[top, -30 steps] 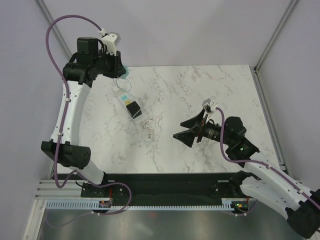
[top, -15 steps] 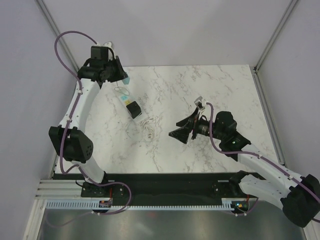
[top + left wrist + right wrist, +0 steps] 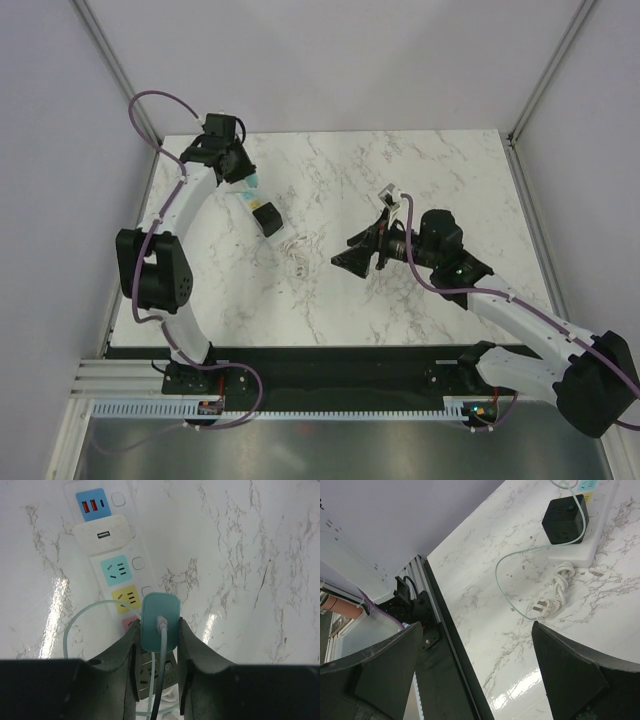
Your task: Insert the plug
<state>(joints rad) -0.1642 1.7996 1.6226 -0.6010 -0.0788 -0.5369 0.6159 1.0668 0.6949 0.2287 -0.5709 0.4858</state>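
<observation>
In the left wrist view my left gripper is shut on a teal plug with a pale cable running from its back. The plug hangs well above the white power strip, over the pink socket and next to the yellow one. I cannot tell whether its prongs touch the strip. From above, the left gripper sits at the strip's far end. My right gripper is open and empty, hovering right of the strip.
A black cube adapter sits plugged into the strip, and a cream USB adapter sits further along. The strip's white plug and bundled cord lie on the marble table. A thin teal cable loops across it.
The left arm has folded in and brought the teal plug down over the strip. The right arm has reached left toward the strip, its jaws still open.
</observation>
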